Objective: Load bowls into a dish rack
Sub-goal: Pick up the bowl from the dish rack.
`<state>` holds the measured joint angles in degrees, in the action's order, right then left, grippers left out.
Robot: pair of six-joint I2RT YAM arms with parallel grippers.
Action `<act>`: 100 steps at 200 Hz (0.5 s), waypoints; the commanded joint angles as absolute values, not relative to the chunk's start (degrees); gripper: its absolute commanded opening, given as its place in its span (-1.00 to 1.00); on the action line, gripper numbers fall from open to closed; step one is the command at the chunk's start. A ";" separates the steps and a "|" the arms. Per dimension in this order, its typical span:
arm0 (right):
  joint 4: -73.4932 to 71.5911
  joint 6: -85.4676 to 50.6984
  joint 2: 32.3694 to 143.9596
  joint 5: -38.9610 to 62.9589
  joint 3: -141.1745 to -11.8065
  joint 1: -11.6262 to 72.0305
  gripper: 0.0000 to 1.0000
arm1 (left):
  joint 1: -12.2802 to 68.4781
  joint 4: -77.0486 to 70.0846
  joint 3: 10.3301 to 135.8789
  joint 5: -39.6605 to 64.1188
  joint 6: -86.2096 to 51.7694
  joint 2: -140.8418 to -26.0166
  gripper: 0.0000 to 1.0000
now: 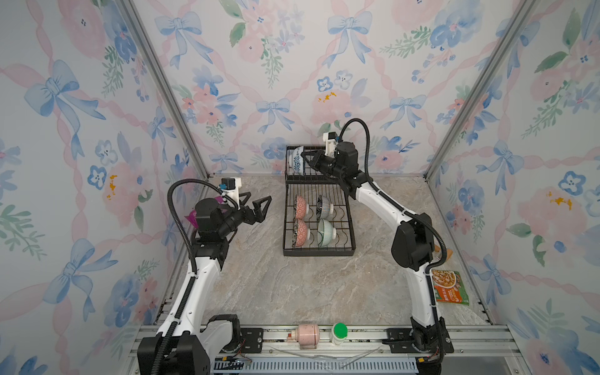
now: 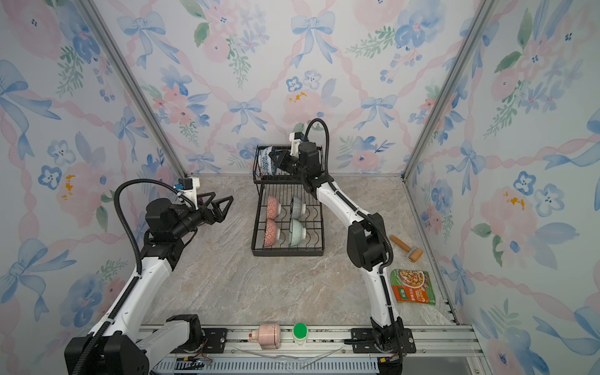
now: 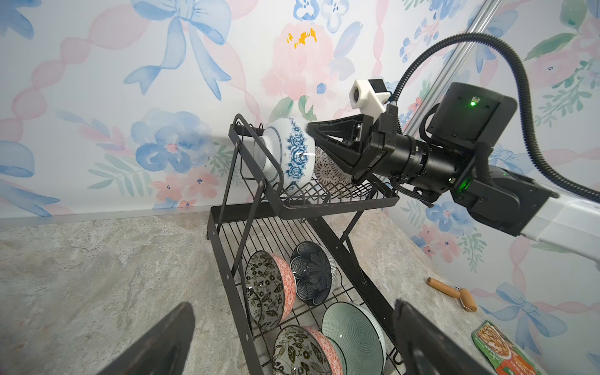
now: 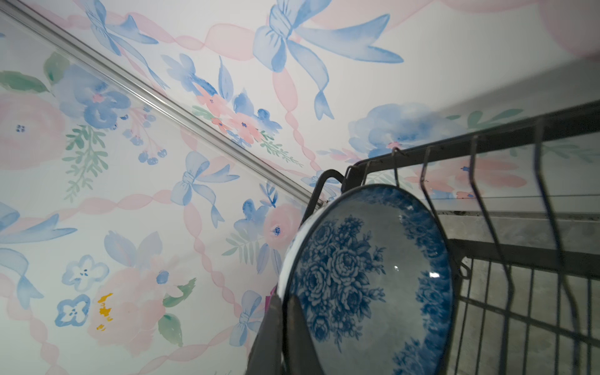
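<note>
1. The right gripper (image 1: pixel 307 159) is clamped tight on the rim of the blue floral bowl (image 1: pixel 297 159). The right wrist view shows one finger inside the bowl and one outside.
2. That bowl stands on edge in the upper basket (image 3: pixel 337 207) of the dish rack (image 1: pixel 319 252), at the end on the left arm's side, with its foot turned towards the end rail.
3. In the same basket a lattice bowl (image 3: pixel 331 172) sits just beside it, under the gripper.
4. On the lower tier (image 1: pixel 349 224) four bowls stand on edge between the wire dividers. Two are pink-red bowls (image 1: pixel 301 206), and next to them are a dark blue bowl (image 1: pixel 325 206) and a mint green bowl (image 1: pixel 326 232).
5. The left gripper (image 1: pixel 259 196) is spread wide and holds nothing. It hangs above the table (image 1: pixel 292 292), well apart from the rack.
6. A wooden roller (image 2: pixel 406 248) and a food packet (image 2: pixel 412 285) lie near the right arm's base.
</note>
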<state>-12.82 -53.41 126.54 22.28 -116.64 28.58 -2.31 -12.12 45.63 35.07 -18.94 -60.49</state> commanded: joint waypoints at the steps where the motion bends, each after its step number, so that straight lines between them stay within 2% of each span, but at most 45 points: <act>1: -28.11 -60.10 123.02 21.27 -113.73 26.90 -1.00 | -2.64 -13.27 45.27 36.30 -19.95 -60.47 0.95; 69: -34.65 -68.87 128.21 24.52 -117.70 27.62 -1.00 | -2.64 -13.34 45.39 36.30 -19.95 -60.82 0.95; 100: -32.82 -70.13 130.92 25.87 -120.85 28.29 -1.00 | -2.66 -13.36 45.43 36.30 -20.04 -60.91 0.96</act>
